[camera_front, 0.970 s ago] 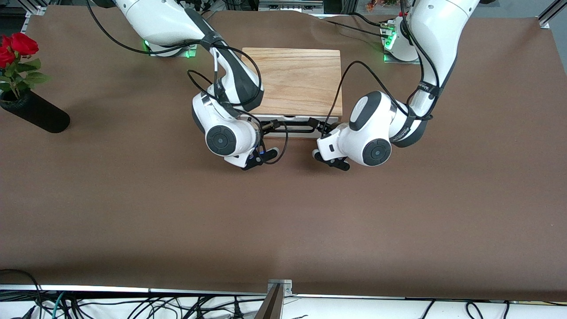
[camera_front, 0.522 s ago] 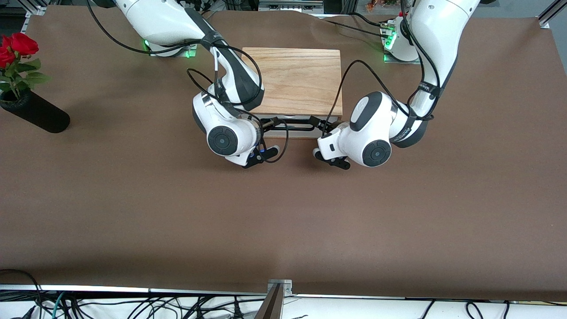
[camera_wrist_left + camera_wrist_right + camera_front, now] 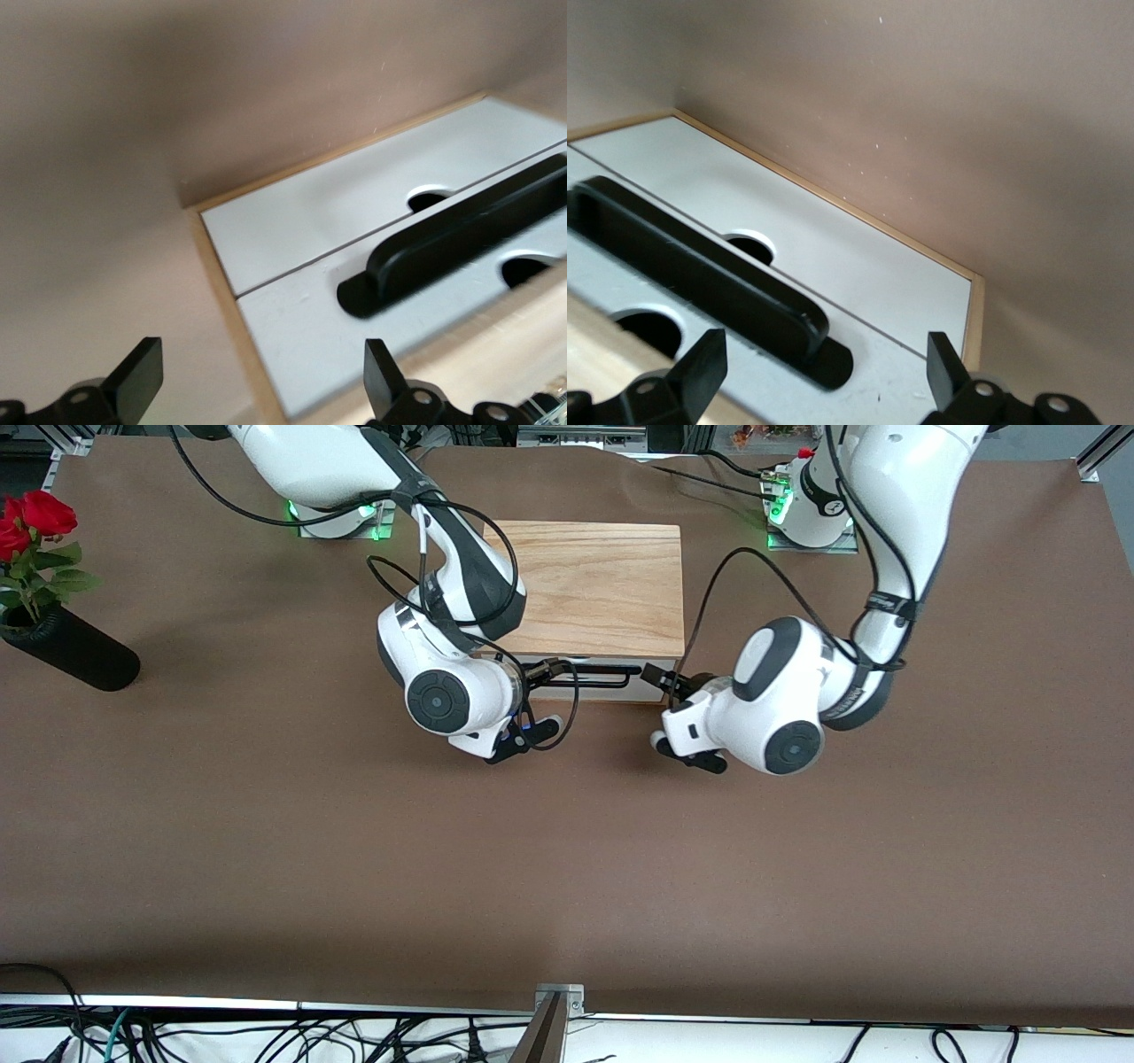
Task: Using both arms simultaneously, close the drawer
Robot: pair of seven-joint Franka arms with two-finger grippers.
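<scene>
Noted the brown table (image 3: 266,850) first, then the right arm (image 3: 443,602) and left arm (image 3: 850,655), both reaching down from twelve o'clock in the front view. Placed the oak box (image 3: 594,584) at about twelve o'clock from the table's centre, between the two bases, with a black vase (image 3: 80,657) of red roses (image 3: 35,518) well apart at ten o'clock.

Found the drawer (image 3: 611,687) in the box's front, its white panel facing six o'clock. Judged it pushed almost or fully home, seeing its panel roughly level with the neighbouring panel in both wrist views. Could not rule out a small remaining gap.

Saw the black handle (image 3: 461,239) running across that panel.

Placed the right gripper (image 3: 542,671) at the handle's nine o'clock end and the left gripper (image 3: 663,680) just off the three o'clock end. Saw the right gripper (image 3: 826,365) spread wide and holding nothing. Found the left gripper (image 3: 261,376) likewise wide apart and empty, with its fingers (image 3: 140,374) clear of the panel.

Judged uneven pushing the main risk: more force from one arm, then a skewed, jammed drawer. Feared also a spread finger catching the handle, or a hard shove sliding the whole box toward twelve o'clock.
</scene>
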